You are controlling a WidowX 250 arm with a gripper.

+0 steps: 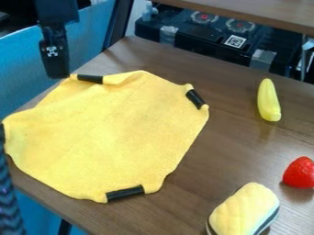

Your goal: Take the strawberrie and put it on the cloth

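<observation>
- Hand (58, 72) at the view's upper left, over the cloth's (110, 131) far left corner; spread or pressed together, cannot tell.
- Strawberry (299, 173) on the bench (215, 151), at the view's right edge, well apart from the hand: across and nearer the camera. The cloth's width lies mostly between the two.
- Berry's long axis hard to make out; form squat and rounded, so approach angle probably matters little.
- One arm only, so reach falls to it: a long diagonal out, then a shorter carry back to the cloth's right side, by my judgement.
- Count: one strawberry, one cloth, one slender yellow piece (268, 101) beyond the berry, one plump yellow block (242, 212) nearer the camera. Dark strips (125, 193) on the cloth: three plain.
</observation>
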